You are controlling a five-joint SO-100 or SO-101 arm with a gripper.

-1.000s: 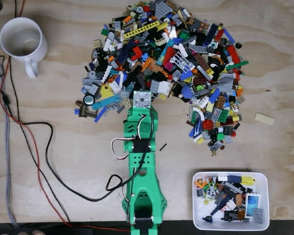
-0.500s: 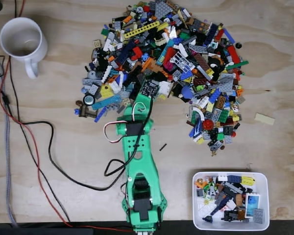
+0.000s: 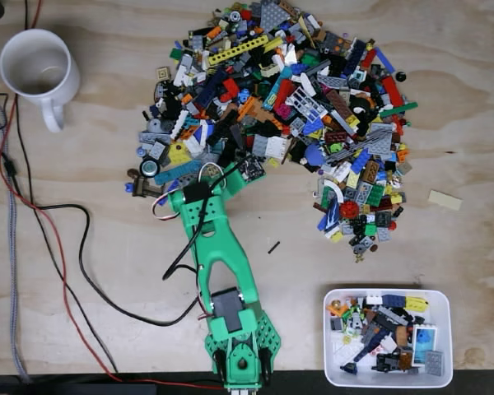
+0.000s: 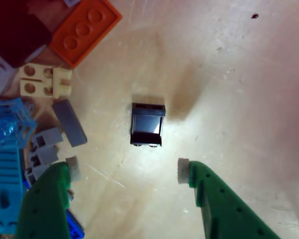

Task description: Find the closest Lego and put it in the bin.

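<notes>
Fixed view, left to right: white glazed mug [image 3: 39, 69] at far left, loose cables [image 3: 62, 239] trailing over bare plywood table [image 3: 469, 132]. Green printed arm [image 3: 218, 271] reaches up to the near edge of the Lego pile [image 3: 280, 115], a dense fan of small hard plastic bricks and plates. The bin [image 3: 449, 329], white, low-walled, round-cornered, sits at lower right, already part-filled.

Wrist view, left to right: translucent blue piece [image 4: 10, 124], cream bricks [image 4: 42, 80], grey slope bricks [image 4: 70, 122], orange studded plate [image 4: 84, 30]. Then the black Lego [image 4: 148, 124], small, glossy, squarish, lying alone on the wood just beyond the gripper [image 4: 127, 171]. The jaws stand wide apart, nothing between the pale pads [image 4: 183, 171].

Your step, as I read it: line up and close. Advance so the black piece sits centred between the pads. Keep the left finger clear of the grey bricks beside it. Smooth sides may slip; descend fully and close squarely on opposite flat faces.
</notes>
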